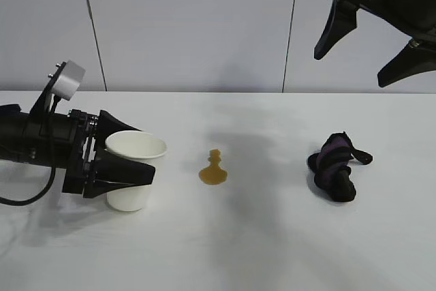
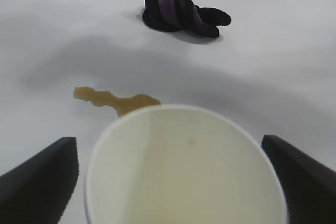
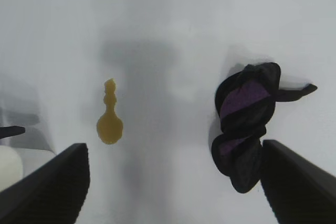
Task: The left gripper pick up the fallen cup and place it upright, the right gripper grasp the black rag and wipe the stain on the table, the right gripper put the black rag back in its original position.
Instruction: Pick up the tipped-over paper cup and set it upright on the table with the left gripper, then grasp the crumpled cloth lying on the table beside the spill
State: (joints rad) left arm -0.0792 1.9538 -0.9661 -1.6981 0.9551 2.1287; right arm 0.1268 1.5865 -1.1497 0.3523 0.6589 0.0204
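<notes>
Nearest the camera stands the cup (image 1: pixel 133 170), upright on the white counter (image 1: pixel 272 250) with its open mouth up, and the left claw (image 1: pixel 136 161) reaches in low and level from the side with one finger on each flank of it. From the outside view the near finger (image 1: pixel 126 176) lies across the cup's wall; whether both fingers press the paper or only bracket it, I cannot tell, though the left wrist view shows the two tips set wide on either side of the rim (image 2: pixel 186 109) with the cup (image 2: pixel 184 177) filling the space between them. Just beyond the cup, ahead of the left claw's tips, sits the amber stain (image 1: pixel 214 169), pear-shaped with its narrow neck pointing toward the back wall; it is near the cup but not touching it. Farther out along the same line, well apart from the left claw, lies the black rag (image 1: pixel 335 166), a bunched lump with purple stripes and a loose tail. High over that side hangs the right claw (image 1: pixel 368 49), its fingers spread apart and clasping nothing, well clear of the counter. Its wrist view looks down between the open tips, with the rag (image 3: pixel 244 129) below one finger and the stain (image 3: pixel 109 121) nearer the other.
</notes>
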